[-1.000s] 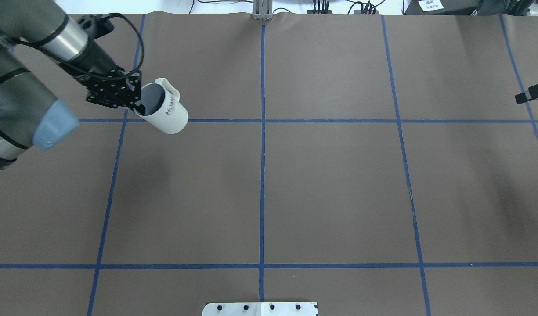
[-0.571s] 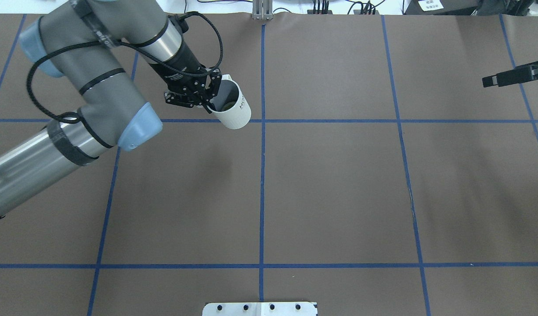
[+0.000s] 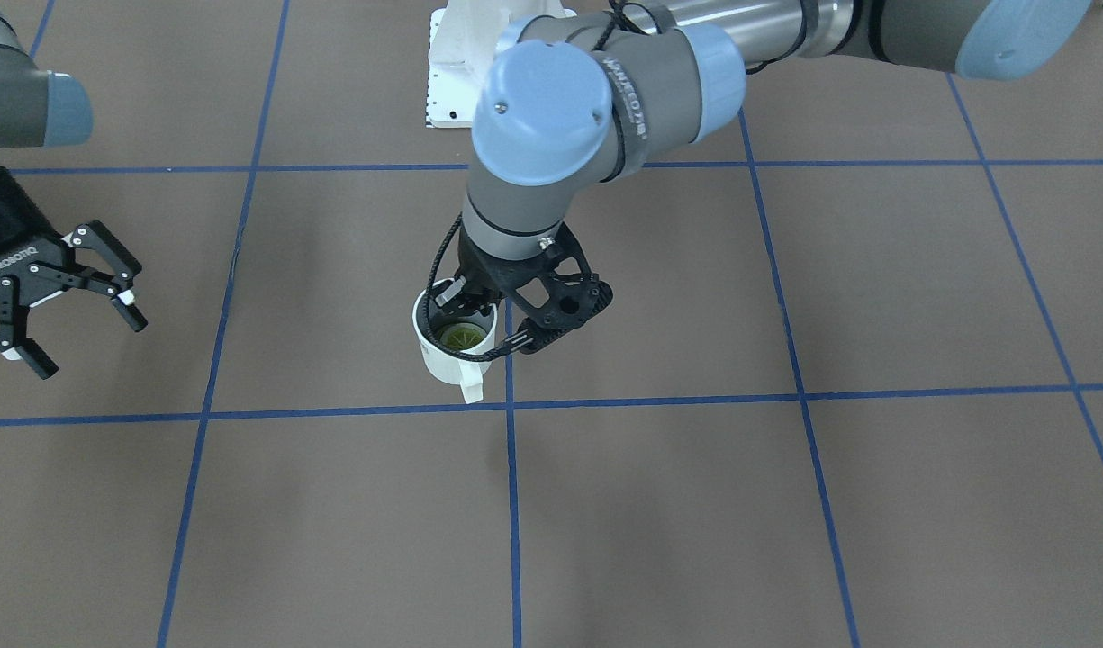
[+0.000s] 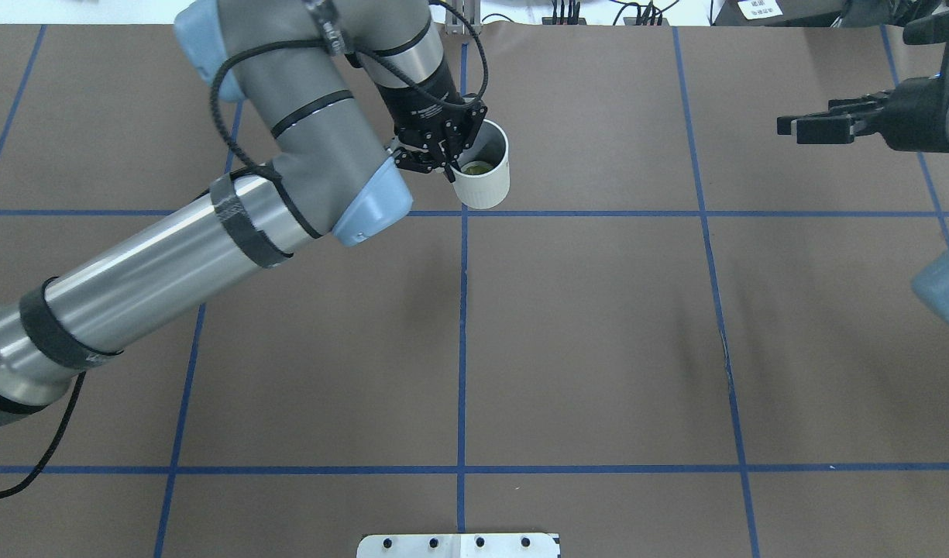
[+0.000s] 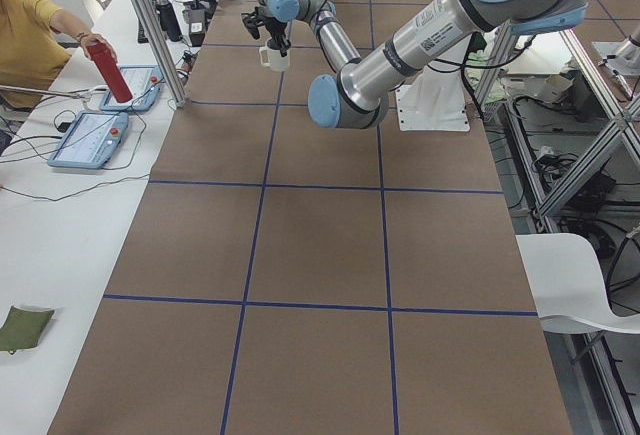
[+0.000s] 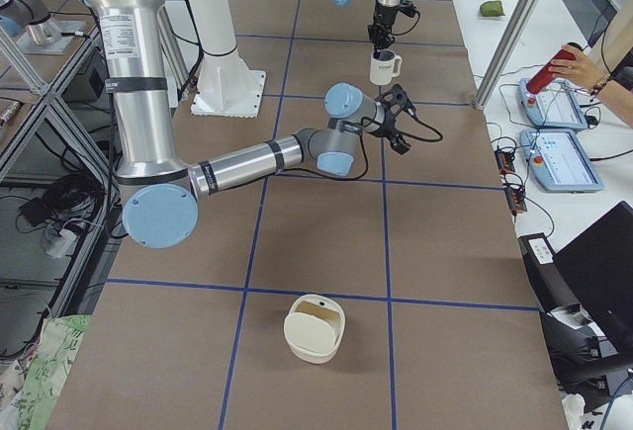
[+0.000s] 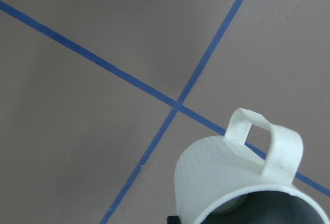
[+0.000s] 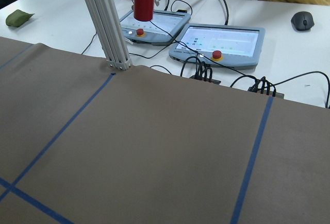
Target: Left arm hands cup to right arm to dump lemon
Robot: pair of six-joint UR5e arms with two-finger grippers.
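Over the middle tape line, far side of the brown mat (image 4: 598, 310) from my overhead view, the left gripper (image 4: 443, 157) has the cup (image 4: 486, 186). Its jaws are clamped on the rim wall on the robot's side. The cup sits upright, mouth up, and judging by the shadow offset it is clear of the mat.

The lemon (image 3: 461, 337) is in the bottom of the cup, cut face up. The handle points away from the robot, toward the operators' side, and nothing is on it.

The right gripper (image 3: 87, 342) is well apart, over the mat, well in from the robot's right edge of the table. Its fingers are spread wide and it is empty.

Step in hand, as I read it: the carry toward handover. No transfer yet.

What the next move calls for:
- bring the two grippers together at mid-table
- keep the cup level so the lemon doesn't spill early
- the right gripper takes the bare side wall or rim opposite the left fingers
- the left lets go only once the right has closed firmly

A cream round container (image 6: 315, 329) sits near the robot's right end. It is possibly the dump target, but I can't tell.
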